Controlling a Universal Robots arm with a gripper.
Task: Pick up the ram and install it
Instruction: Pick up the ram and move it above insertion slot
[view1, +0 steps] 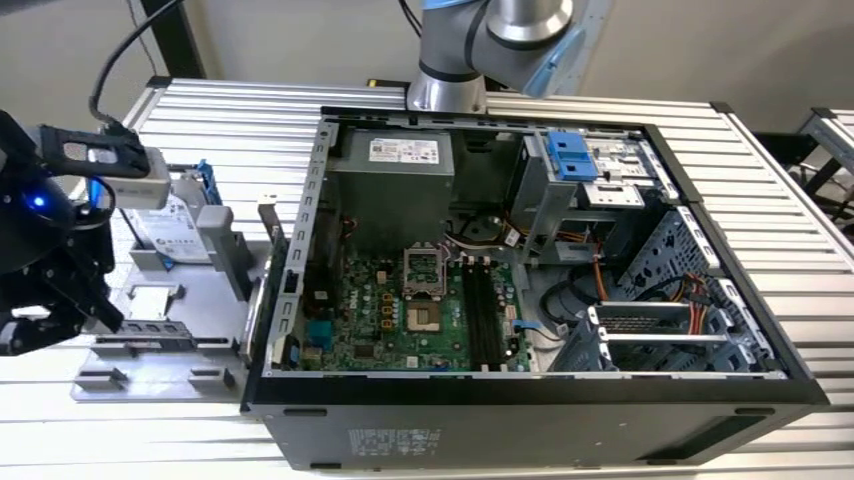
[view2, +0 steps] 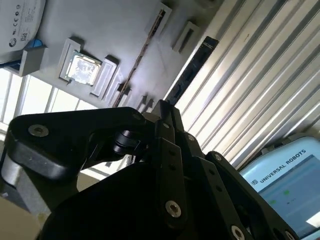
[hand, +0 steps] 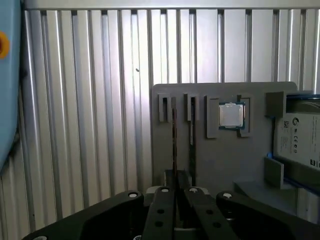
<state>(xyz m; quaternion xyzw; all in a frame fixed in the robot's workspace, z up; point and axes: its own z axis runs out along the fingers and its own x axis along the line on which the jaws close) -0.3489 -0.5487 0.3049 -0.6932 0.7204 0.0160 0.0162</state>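
Poised at the computer's (view1: 534, 425) nine o'clock in the exterior view, with the gripper (hand: 178, 179) narrow-jawed and seemingly empty, aligned along the ram (hand: 174, 140), slotted edgewise in its holder (hand: 210, 160) for easy pinching.

The exterior view looks down from high up at the open black metal computer case (view1: 534, 425) on the ribbed silver tabletop (view1: 781, 180). Both wrist views sit close behind the black gripper (hand: 178, 176) (view2: 163, 106), facing the flat grey parts tray (hand: 240, 160) (view2: 110, 25) (view1: 160, 305), shared with the exterior view.
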